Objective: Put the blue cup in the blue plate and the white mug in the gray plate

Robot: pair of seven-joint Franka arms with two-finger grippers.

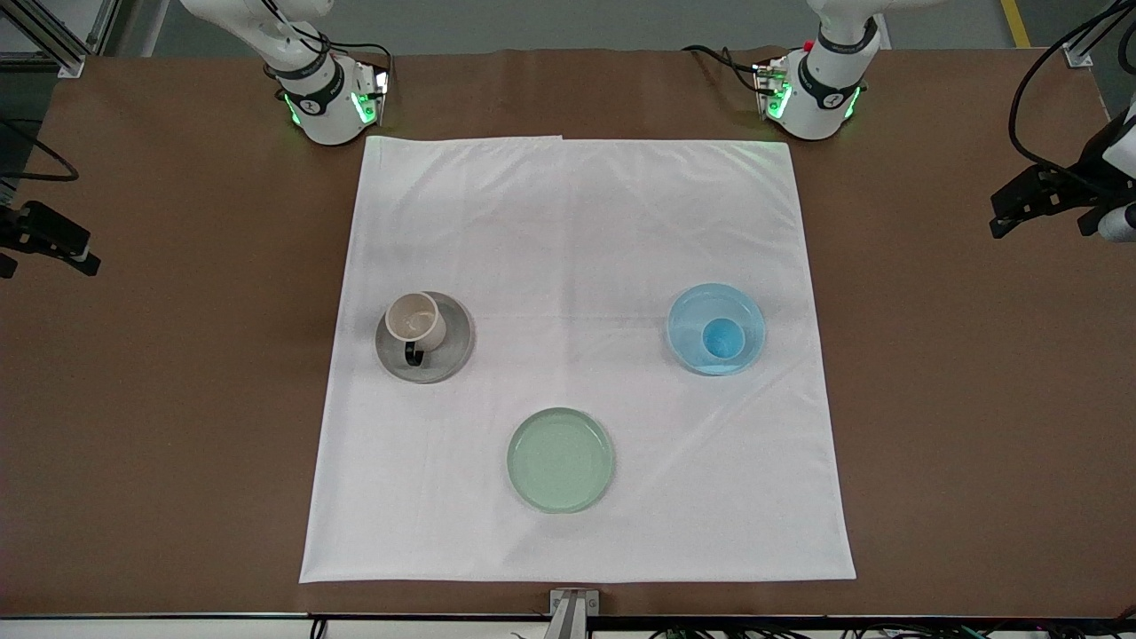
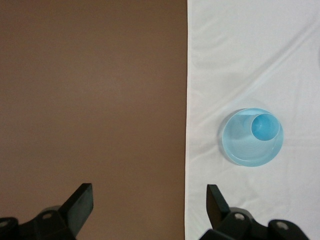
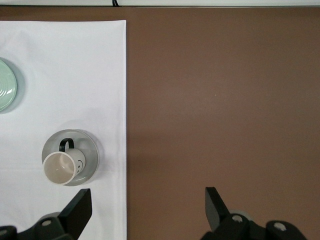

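**Both grippers spread wide, both cups sitting in their plates**

The left gripper (image 2: 150, 207) is hanging with jaws wide apart over the bare brown table (image 1: 958, 399) at the left arm's end, just off the edge of the white cloth (image 1: 577, 222). The right gripper (image 3: 148, 210) is hanging likewise, jaws spread and holding nothing, over the table at the right arm's end. The blue cup (image 1: 722, 338) is standing upright in the blue plate (image 1: 694, 312). The white mug (image 1: 414, 321) is resting on the gray plate (image 1: 453, 351), its dark handle pointing toward the front camera. A pale green plate (image 1: 561, 460) is lying nearer the camera, between them
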